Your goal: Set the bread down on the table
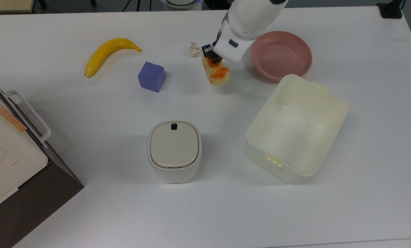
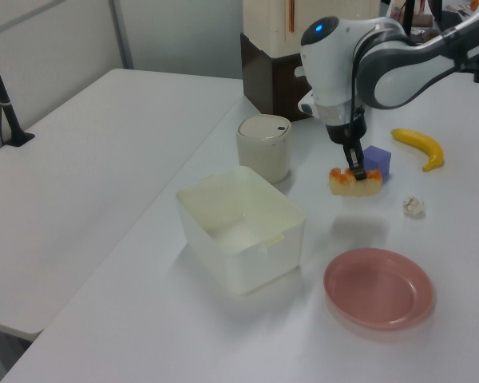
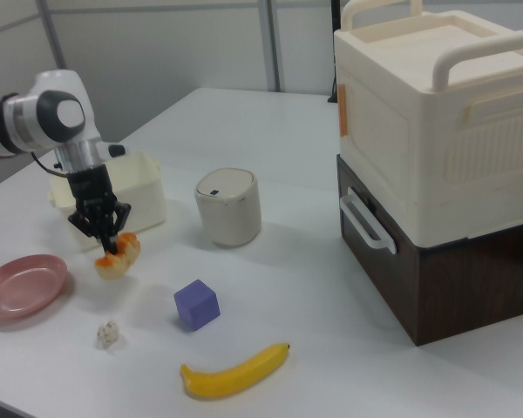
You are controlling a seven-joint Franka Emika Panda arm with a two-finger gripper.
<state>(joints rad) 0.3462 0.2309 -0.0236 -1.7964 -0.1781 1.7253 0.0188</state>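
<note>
Bread point(image 1: 216, 72) clamped in my gripper point(image 1: 212, 59) fingers, hanging above the white surface point(image 1: 88, 206) — between pink plate point(image 1: 281, 57) and purple cube point(image 1: 151, 76).

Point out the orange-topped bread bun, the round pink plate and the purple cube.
bread point(image 1: 218, 73): top view, glazed top.
pink plate point(image 1: 281, 55): top view, bare inner floor.
purple cube point(image 3: 196, 304): right view, top face.

Bare worktop point(image 1: 205, 103) lay open beneath the bread point(image 1: 216, 72), hemmed by the purple cube point(image 1: 151, 76) on the top view's left, the off-white wad point(image 1: 194, 49) behind, the pink plate point(image 1: 281, 57) and cream bin point(image 1: 296, 129) to the top view's right.
</note>
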